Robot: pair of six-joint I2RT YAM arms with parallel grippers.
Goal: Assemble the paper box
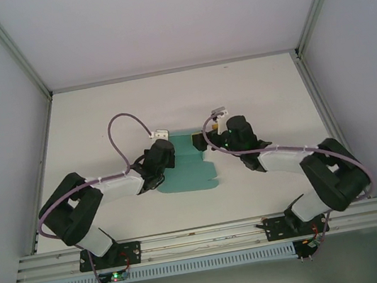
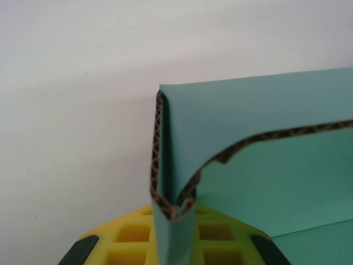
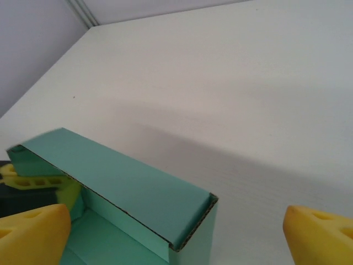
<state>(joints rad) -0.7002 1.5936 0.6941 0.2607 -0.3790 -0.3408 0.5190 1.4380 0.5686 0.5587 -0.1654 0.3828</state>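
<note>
Fluting, brown and wavy, edges a folded flap of the smooth teal paper box [image 2: 248,127], pinched in the left gripper [image 2: 174,243]. Seen from overhead, it lies at the middle of the white table [image 1: 253,95], with the right gripper [image 3: 176,234] spread wide beside it.

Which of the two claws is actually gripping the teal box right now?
The left claw: it is shut on a folded-up wall of the paper box, while the right claw stands wide open.

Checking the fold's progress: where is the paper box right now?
Top view: the paper box lies mid-table between both arms, its left edge pinched in the left fingers, the open right fingers at its far-right corner.
</note>
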